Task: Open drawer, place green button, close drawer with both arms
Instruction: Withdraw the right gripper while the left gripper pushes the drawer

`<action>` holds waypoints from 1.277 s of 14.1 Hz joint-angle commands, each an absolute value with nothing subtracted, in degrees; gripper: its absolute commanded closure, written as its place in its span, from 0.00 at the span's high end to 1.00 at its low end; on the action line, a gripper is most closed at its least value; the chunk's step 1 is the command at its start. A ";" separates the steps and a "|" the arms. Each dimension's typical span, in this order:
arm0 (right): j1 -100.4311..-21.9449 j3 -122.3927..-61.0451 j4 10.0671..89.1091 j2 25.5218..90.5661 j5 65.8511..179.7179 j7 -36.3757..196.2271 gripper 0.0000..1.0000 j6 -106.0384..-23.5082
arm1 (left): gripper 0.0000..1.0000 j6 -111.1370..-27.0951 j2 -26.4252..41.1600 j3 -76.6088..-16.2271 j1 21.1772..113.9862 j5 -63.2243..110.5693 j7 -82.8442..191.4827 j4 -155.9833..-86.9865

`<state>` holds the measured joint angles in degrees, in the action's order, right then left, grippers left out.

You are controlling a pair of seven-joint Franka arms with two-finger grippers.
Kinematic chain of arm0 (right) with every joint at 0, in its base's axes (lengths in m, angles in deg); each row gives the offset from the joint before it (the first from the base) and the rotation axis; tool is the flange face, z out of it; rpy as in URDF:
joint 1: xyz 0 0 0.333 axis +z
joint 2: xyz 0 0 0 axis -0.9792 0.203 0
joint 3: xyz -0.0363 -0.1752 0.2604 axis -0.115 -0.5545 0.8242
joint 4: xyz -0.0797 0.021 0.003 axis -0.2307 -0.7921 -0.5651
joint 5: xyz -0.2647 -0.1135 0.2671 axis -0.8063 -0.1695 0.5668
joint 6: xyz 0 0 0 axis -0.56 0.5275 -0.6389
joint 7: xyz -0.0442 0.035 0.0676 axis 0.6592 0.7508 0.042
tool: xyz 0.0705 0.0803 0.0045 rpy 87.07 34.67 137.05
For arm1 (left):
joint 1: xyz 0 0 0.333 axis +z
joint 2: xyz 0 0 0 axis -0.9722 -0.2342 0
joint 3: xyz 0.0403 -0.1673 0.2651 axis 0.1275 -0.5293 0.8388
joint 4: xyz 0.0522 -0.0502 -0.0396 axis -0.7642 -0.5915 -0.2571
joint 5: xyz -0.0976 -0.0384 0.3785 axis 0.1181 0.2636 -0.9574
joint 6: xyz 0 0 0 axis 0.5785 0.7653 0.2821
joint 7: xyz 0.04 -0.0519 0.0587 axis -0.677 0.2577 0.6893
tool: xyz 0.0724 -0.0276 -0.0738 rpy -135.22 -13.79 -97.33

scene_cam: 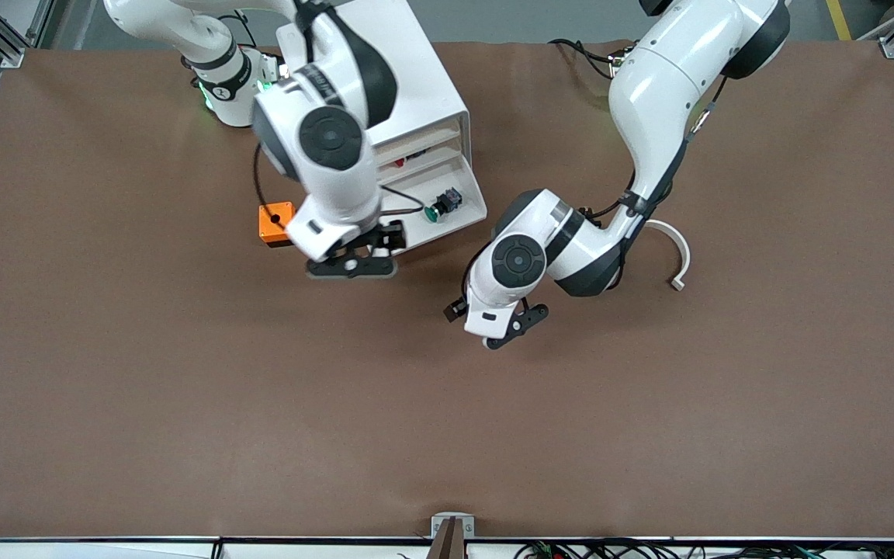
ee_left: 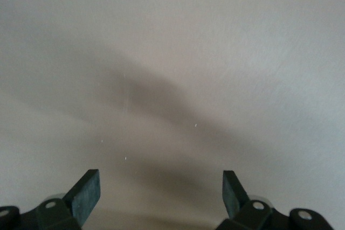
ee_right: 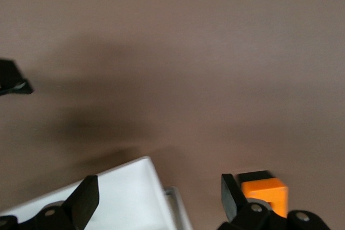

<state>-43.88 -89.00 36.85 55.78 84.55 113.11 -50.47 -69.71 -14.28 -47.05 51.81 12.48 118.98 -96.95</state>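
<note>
Front view: button [scene_cam: 442, 204] in drawer [scene_cam: 462, 213], visible | left gripper [ee_left: 160, 193] spread | right gripper [ee_right: 159, 194] spread

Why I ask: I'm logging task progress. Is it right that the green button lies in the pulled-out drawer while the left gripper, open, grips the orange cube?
Not quite. The button does lie in the open drawer, but the left gripper is open over bare table, holding nothing, as the left wrist view shows. The orange cube sits beside the cabinet.
</note>
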 commanded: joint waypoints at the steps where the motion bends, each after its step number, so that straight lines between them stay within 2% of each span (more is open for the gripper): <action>1: -52.94 -87.76 33.99 53.04 84.01 102.92 1.00 -42.61 | 1.00 -70.25 -11.31 -47.16 50.80 12.04 119.32 -101.66; 5: -65.16 -87.85 27.92 52.86 84.18 88.85 1.00 -30.13 | 1.00 -70.34 -10.34 -49.88 50.62 12.13 119.50 -104.65; 11: -78.80 -87.77 26.77 49.87 84.18 77.49 1.00 -24.57 | 1.00 -70.43 -10.69 -51.91 48.16 12.74 120.38 -105.18; 18: -80.74 -87.76 26.59 50.49 81.10 77.66 1.00 -25.18 | 1.00 -70.43 -11.66 -52.09 45.78 13.97 122.31 -105.18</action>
